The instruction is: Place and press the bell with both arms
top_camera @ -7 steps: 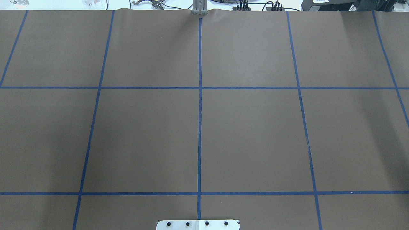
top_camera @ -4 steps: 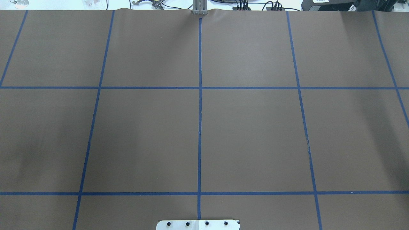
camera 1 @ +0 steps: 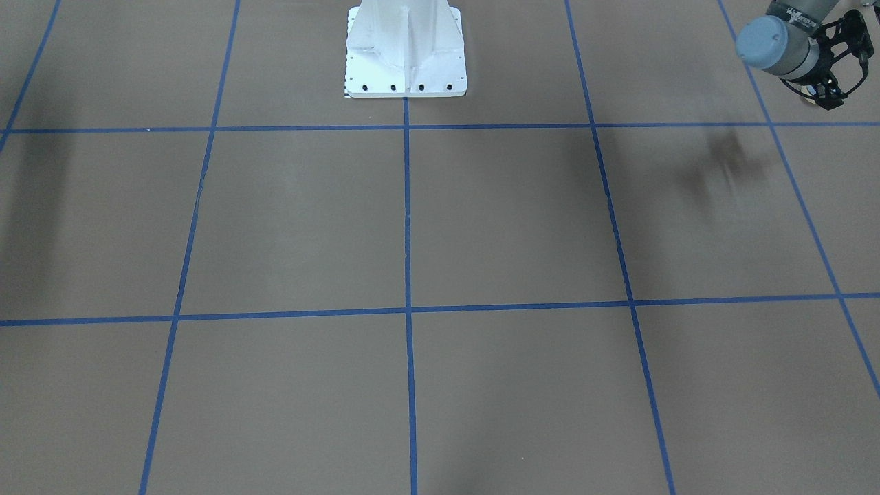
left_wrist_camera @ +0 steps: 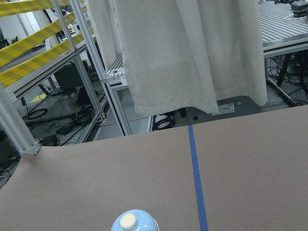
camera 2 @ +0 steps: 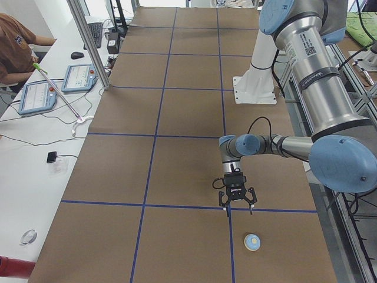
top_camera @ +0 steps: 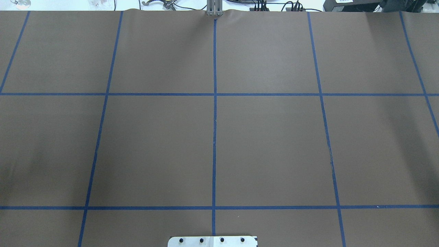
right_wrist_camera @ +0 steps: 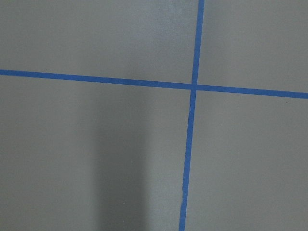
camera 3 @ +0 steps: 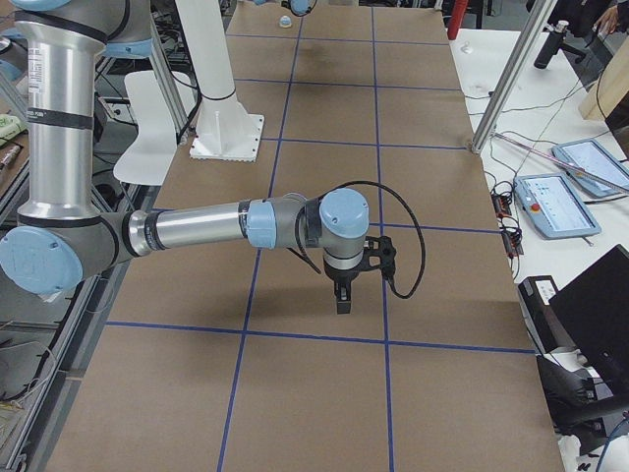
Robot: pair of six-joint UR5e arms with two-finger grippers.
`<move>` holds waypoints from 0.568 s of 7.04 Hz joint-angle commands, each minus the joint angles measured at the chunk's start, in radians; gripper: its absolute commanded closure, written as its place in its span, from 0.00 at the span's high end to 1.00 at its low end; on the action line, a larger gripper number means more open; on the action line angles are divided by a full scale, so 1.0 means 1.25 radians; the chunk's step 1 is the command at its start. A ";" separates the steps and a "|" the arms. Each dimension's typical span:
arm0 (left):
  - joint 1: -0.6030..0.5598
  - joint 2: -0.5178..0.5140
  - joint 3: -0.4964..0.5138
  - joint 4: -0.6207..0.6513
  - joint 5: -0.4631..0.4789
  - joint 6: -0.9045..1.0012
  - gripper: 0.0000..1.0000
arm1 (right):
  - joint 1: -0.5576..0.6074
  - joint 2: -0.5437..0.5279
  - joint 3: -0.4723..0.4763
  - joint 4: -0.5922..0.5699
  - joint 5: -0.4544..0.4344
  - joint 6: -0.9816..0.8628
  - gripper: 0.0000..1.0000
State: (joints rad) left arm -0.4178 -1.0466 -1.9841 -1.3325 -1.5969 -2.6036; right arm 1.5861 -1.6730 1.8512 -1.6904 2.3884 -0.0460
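The light-blue bell [camera 2: 253,242] with its cream button stands on the brown table near the end on my left side. It also shows at the bottom edge of the left wrist view [left_wrist_camera: 134,223] and far off in the exterior right view [camera 3: 283,22]. My left gripper [camera 2: 235,207] hangs above the table a short way from the bell, fingers spread and empty; it shows at the front-facing view's top right [camera 1: 842,82]. My right gripper [camera 3: 341,307] points down above a tape crossing; I cannot tell whether it is open. Neither arm shows in the overhead view.
The white pedestal base [camera 1: 405,51] stands at the robot's side of the table [top_camera: 274,137], which carries a blue tape grid. An operator's desk with tablets [camera 2: 41,94] and an aluminium post [camera 2: 88,41] run along the far side. A curtain [left_wrist_camera: 192,48] hangs beyond the table's end.
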 commanded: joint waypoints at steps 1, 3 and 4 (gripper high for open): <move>0.046 -0.001 0.064 -0.052 -0.001 -0.060 1.00 | 0.000 0.000 0.004 0.000 0.000 0.000 1.00; 0.078 -0.008 0.110 -0.074 -0.002 -0.097 1.00 | 0.000 0.000 0.006 0.000 0.000 0.000 1.00; 0.096 -0.009 0.122 -0.074 -0.006 -0.112 1.00 | 0.000 0.000 0.006 0.000 0.000 0.000 1.00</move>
State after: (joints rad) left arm -0.3238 -1.0553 -1.8559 -1.4189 -1.6008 -2.7164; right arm 1.5861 -1.6736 1.8583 -1.6905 2.3881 -0.0460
